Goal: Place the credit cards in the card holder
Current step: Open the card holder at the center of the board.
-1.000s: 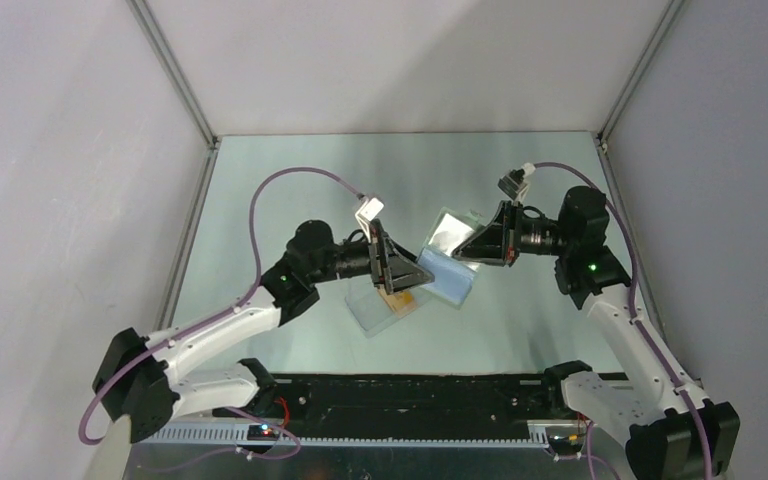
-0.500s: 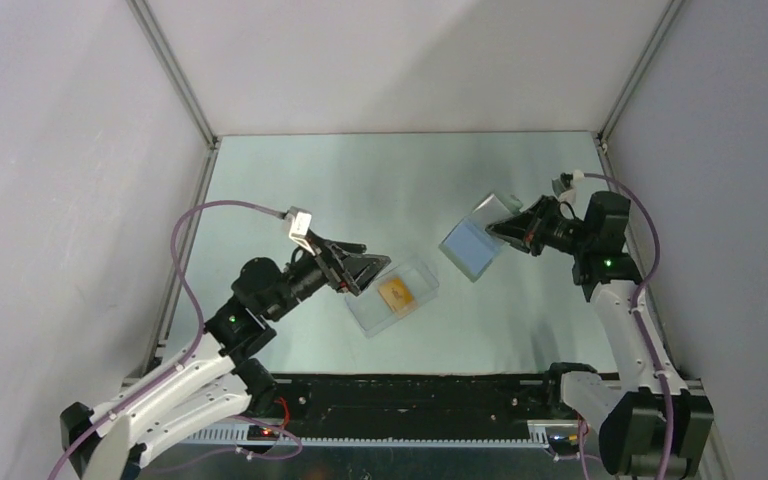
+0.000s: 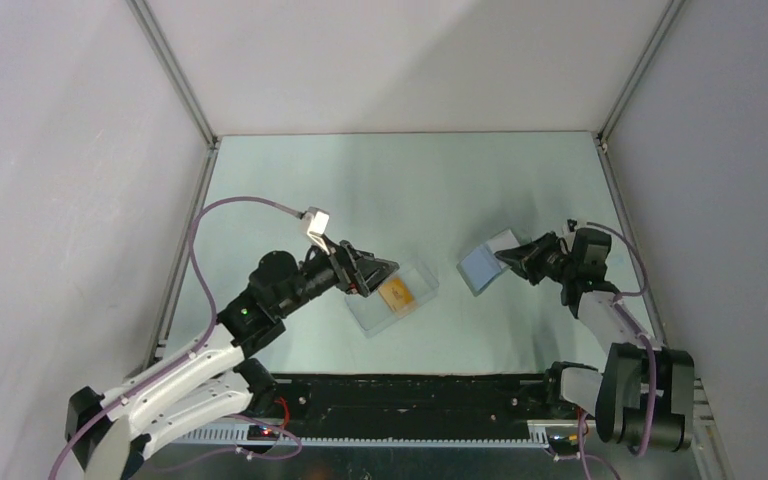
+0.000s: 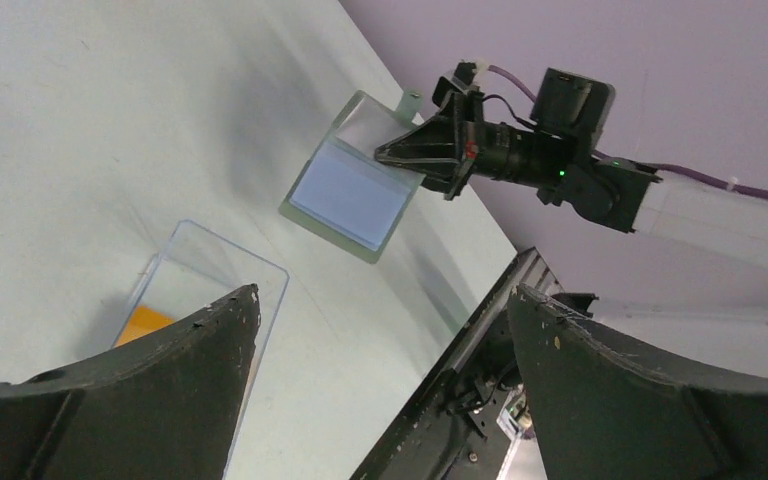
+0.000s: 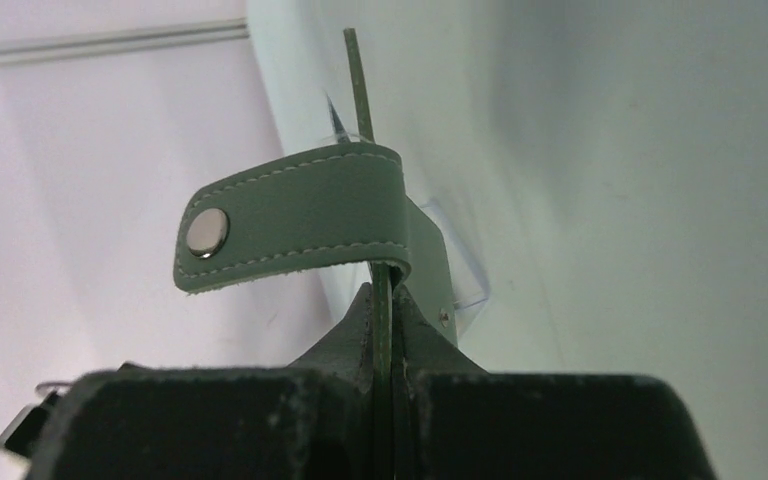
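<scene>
The right gripper (image 3: 506,258) is clamped on one edge of the card holder (image 3: 480,268), blue inside showing, toward the table's (image 3: 360,180) right edge; the left gripper (image 3: 378,272), fingers spread, hovers beside the clear box (image 3: 418,285) holding an orange credit card (image 3: 394,292).

The grey-green wallet (image 3: 480,266) is spread open with its light blue inside facing up. Its right edge is pinched in the right gripper (image 3: 510,258), and the snap tab (image 5: 290,232) curls over there. The orange card lies flat inside a clear box (image 3: 364,316), well apart to the wallet's left.
</scene>
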Controlling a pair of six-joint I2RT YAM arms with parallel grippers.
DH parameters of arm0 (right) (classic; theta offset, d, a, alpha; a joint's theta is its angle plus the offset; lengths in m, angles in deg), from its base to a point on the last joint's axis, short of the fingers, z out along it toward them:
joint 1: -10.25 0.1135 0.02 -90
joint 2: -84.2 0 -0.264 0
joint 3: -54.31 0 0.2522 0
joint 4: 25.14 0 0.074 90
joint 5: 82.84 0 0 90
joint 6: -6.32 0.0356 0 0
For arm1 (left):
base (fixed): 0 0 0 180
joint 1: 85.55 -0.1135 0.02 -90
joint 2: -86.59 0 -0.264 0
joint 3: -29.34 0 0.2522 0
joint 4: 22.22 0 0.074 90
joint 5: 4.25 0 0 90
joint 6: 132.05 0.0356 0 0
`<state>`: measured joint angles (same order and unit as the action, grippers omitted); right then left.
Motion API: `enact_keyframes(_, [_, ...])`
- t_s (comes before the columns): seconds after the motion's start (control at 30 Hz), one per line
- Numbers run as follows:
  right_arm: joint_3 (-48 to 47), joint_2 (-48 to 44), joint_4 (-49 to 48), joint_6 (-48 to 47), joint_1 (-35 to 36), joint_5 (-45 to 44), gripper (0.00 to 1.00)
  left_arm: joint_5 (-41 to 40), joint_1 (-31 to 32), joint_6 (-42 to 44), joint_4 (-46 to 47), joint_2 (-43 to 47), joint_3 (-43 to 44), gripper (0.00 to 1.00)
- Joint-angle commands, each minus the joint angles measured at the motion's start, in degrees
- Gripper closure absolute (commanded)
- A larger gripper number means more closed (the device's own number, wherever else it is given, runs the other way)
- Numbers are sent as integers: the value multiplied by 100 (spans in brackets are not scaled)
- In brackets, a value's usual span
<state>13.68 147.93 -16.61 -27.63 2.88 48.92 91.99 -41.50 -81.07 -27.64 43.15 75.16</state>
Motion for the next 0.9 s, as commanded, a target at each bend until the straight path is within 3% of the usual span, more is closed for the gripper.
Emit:
enact_keyframes(0.0, [320,386,-750,88,-2,-479,100,337,-33,-22,113,-96,333,3])
enact_keyframes(0.33, [752,682,-433,2,104,-876,92,534,-23,-34,367,-74,325,3])
enact_keyframes(0.6, [736,294,591,42,91,-1043,47,502,-27,-10,427,27,262,3])
enact_keyframes(0.73, [724,-157,1320,100,43,-1213,16,503,-28,-9,426,49,246,3])
enact_keyframes(0.8, [650,-446,1823,81,4,-1376,5,494,-28,-13,423,66,222,3])
enact_keyframes(0.87, [593,-788,2306,42,-23,-1607,1,501,-22,4,416,74,197,3])
